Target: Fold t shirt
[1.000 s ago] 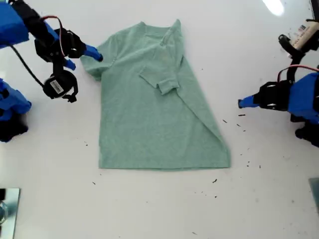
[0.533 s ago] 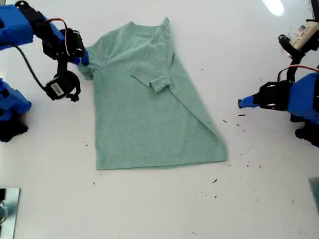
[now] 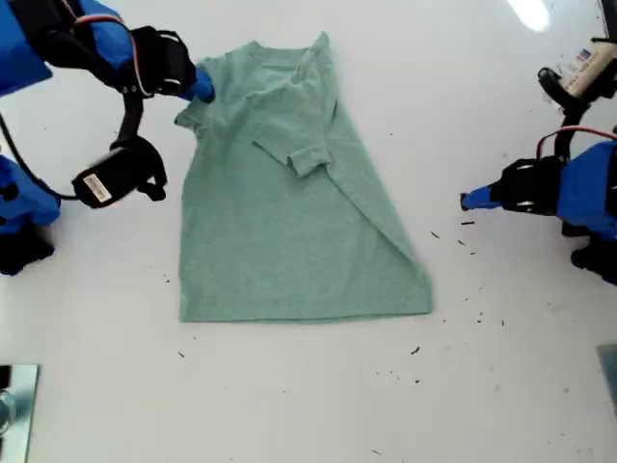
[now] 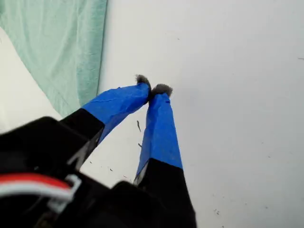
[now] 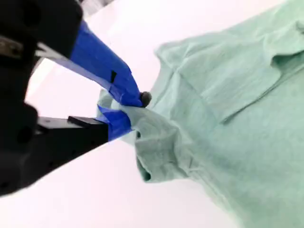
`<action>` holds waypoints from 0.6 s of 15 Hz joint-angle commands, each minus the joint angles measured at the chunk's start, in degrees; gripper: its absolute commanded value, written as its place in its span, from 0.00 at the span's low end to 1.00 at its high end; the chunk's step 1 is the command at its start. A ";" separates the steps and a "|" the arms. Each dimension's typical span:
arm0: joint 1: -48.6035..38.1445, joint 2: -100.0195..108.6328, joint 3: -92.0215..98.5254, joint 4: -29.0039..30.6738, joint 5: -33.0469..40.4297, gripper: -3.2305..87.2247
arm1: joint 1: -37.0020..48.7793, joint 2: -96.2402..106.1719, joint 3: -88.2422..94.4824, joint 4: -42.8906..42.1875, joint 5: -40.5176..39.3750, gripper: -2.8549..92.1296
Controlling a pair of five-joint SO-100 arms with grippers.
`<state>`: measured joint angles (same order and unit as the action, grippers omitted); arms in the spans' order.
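Observation:
The pale green t shirt point(image 3: 289, 222) lies flat on the white table, with one sleeve folded in over its chest. At the exterior view's upper left, my second gripper point(image 3: 201, 87) is shut on the other sleeve and holds it raised off the table. The second wrist view shows that gripper point(image 5: 130, 111) pinching bunched sleeve cloth of the t shirt point(image 5: 237, 118). My first gripper point(image 3: 467, 201) hovers at the exterior view's right, apart from the shirt. In the first wrist view this gripper point(image 4: 152, 90) is shut on nothing, the t shirt point(image 4: 61, 47) edge lying beyond it.
Small dark specks point(image 3: 463, 241) dot the white table point(image 3: 318, 405) near my first gripper. A metal object point(image 3: 14, 405) sits at the exterior view's bottom left corner. Arm hardware with cables point(image 3: 578, 77) stands at the exterior view's upper right.
My second gripper first dragged the t shirt toward the exterior view's left, then rose and swung in over the shirt with the sleeve. The first arm has not moved.

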<state>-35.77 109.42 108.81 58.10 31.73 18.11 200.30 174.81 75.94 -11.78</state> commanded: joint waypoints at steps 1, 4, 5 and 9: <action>8.09 -11.87 -15.73 -1.85 -2.55 0.03 | -0.35 0.35 3.60 -1.23 0.62 0.06; 10.55 -36.65 -42.28 0.62 -2.46 0.05 | -0.35 0.35 3.60 -1.14 1.05 0.06; 9.32 -42.98 -51.59 5.10 -2.72 0.24 | -0.44 0.35 3.60 -1.14 1.23 0.06; 0.79 -33.31 -51.94 17.67 -3.25 0.32 | -1.14 0.35 3.60 -0.88 1.76 0.06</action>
<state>-32.26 67.41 58.97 70.84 28.92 17.31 200.30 174.81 75.94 -10.63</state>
